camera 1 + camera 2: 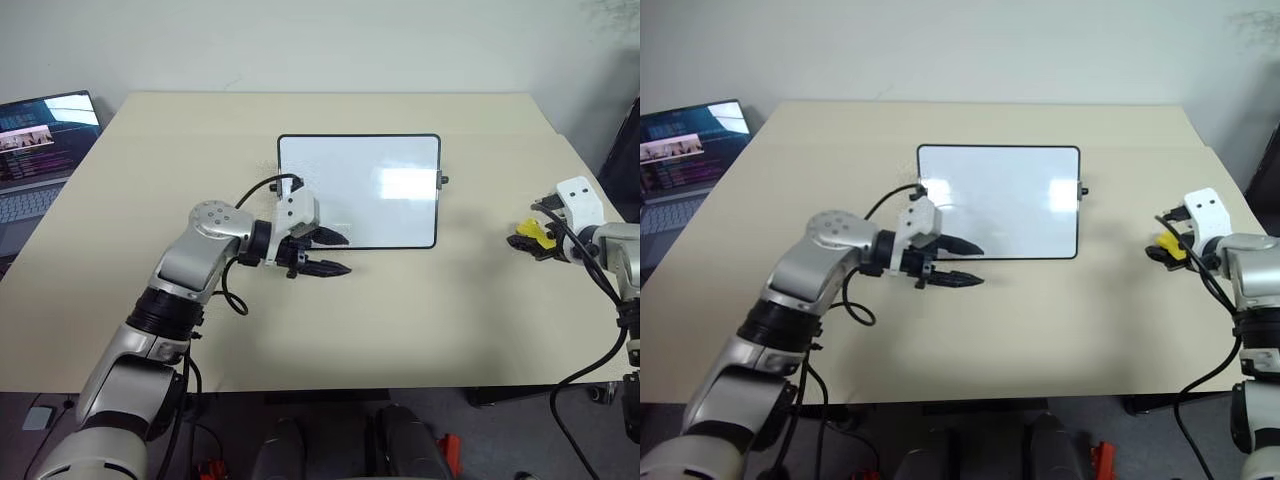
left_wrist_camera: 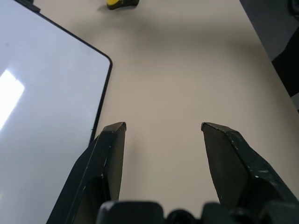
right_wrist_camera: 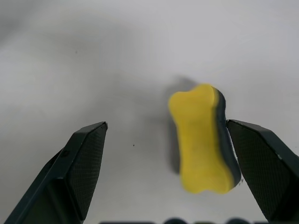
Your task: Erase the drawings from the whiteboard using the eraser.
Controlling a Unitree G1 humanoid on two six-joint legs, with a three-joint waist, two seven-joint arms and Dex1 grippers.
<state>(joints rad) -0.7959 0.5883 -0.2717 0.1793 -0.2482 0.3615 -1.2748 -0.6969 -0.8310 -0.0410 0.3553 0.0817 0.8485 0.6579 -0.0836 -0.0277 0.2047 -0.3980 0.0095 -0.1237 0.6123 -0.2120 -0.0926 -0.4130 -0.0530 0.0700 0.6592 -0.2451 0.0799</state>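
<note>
Two grippers of mine are hanging over the beige table [image 1: 400, 320], well apart from each other. My left gripper [image 1: 335, 253] is standing at the lower left corner of the whiteboard [image 1: 360, 190], and its two black fingers [image 2: 110, 154] are spread partway with nothing between them; in the left wrist view one finger is lying just over the black frame of the board and the other is over the bare table. My right gripper [image 1: 528, 240] is staying far at the right side of the table, and its fingers [image 3: 81, 163] are wide open. The eraser [image 3: 202, 138], a small yellow block with a dark layer on one face, is sitting between these fingers, close against one finger, while a wide gap is separating it from the other finger. I cannot tell if that finger is really touching it, and the fingers are not pressing it from both sides. The whiteboard is lying flat in the middle of the table, nearer to the far edge, with a bright glare patch on its right half. The drawings are too faint for me to see on the white surface. A laptop [image 1: 40, 150] is standing open beside the left far corner of the table.
</note>
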